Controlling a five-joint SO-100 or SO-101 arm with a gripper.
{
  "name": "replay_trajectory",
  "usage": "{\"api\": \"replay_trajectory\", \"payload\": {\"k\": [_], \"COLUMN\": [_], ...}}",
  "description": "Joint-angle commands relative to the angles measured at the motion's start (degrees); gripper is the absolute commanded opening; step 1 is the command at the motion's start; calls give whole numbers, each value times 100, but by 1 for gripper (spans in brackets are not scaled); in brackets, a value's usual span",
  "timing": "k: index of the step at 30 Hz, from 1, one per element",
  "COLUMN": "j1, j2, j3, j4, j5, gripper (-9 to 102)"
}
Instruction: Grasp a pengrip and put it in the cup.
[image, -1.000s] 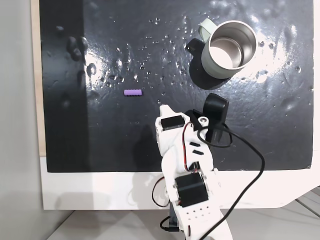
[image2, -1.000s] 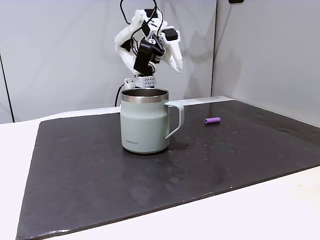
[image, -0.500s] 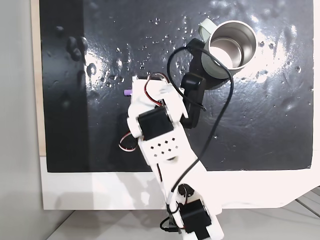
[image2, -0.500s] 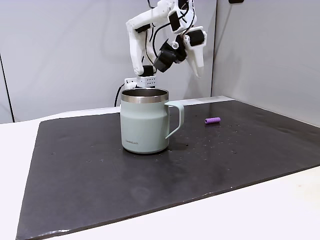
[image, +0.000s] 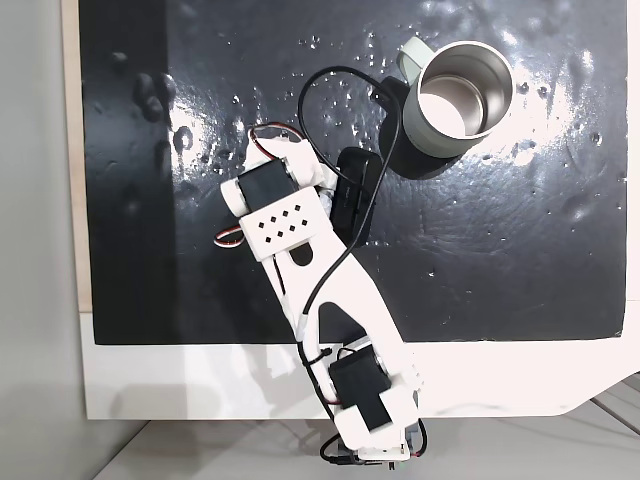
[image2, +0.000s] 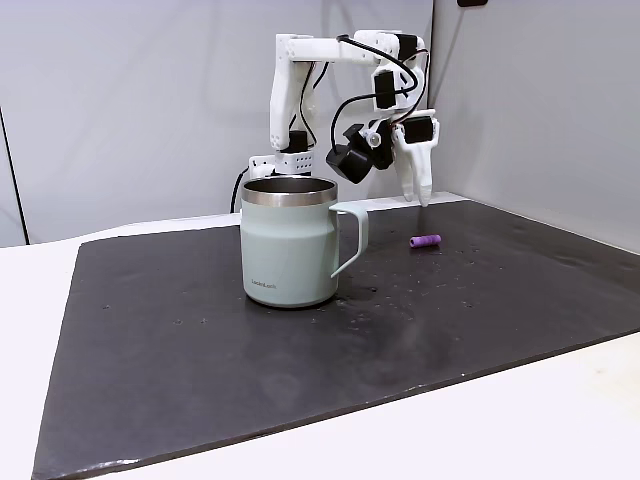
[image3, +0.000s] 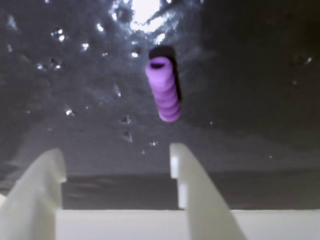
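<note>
The pengrip (image3: 163, 90), a soft-looking purple ribbed cylinder, lies on the glossy, speckled black mat (image2: 480, 300), apart from the white plastic gripper (image3: 117, 157), whose jaws are spread and empty above it. The cup (image2: 291, 241), steel-lined and matte grey-green, stands well apart from it.

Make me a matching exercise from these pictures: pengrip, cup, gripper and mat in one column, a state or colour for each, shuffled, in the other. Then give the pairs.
1. pengrip
2. cup
3. gripper
4. mat

a. open, raised above the mat
b. black, speckled with droplets
c. upright, steel inside, nothing in it
d. light purple, lying on its side

Pairs: 1-d, 2-c, 3-a, 4-b
</note>
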Motion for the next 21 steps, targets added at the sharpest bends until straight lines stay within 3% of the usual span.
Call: {"api": "replay_trajectory", "payload": {"k": [1, 21], "j1": [-167, -624], "j2": [-193, -1617], "j3": [-413, -870], "j4": [-229, -369], "j5": [97, -18], "gripper": [22, 20]}}
